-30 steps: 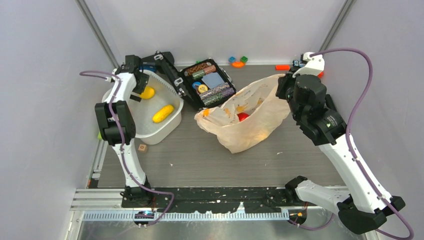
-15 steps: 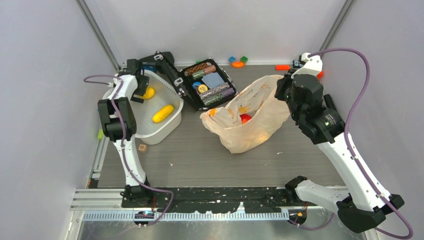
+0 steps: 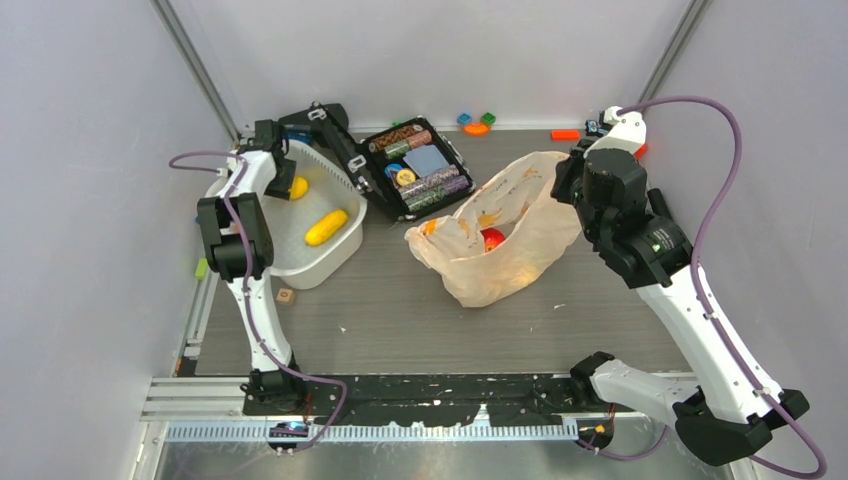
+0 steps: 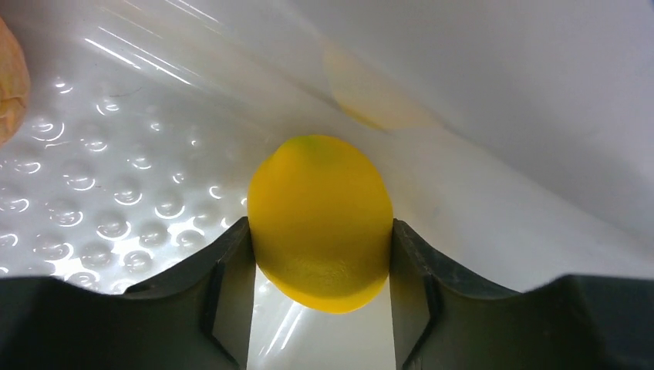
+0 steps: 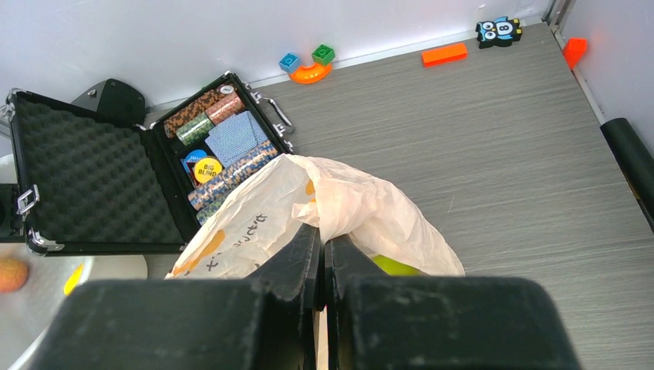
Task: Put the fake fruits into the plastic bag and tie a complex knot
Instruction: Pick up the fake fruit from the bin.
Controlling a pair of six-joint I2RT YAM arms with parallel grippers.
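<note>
**A:** From above, where is the left arm working?

**B:** It is reaching over the white tub (image 3: pixel 332 262) at the left rear of the counter (image 3: pixel 400 310), with its elbow folded high. The left end effector (image 3: pixel 285 180) is pointing down at the round yellow fruit (image 3: pixel 298 187) by the tub's back wall. A long yellow fruit (image 3: pixel 326 227) is lying near it, slanting toward the bag.

**A:** And the bag?

**B:** The plastic bag (image 3: pixel 500 265) is lying mid-counter, well to the right of the tub, and a red apple (image 3: pixel 491 238) is showing inside. The right arm is bending over the bag's far corner.

**A:** What is the left wrist view showing?

**B:** The fingers (image 4: pixel 227 277) are sitting against both flanks of the round fruit, so it is being grasped, though I cannot tell how firmly. Its long axis is running away from the camera.

**A:** And the right wrist view?

**B:** The right end effector (image 5: pixel 322 254) is clenched on a fold of the bag's rim, with a green fruit (image 5: pixel 393 266) peeking out beside it. I am judging that the round fruit is still in the tub, away from that mouth
</note>
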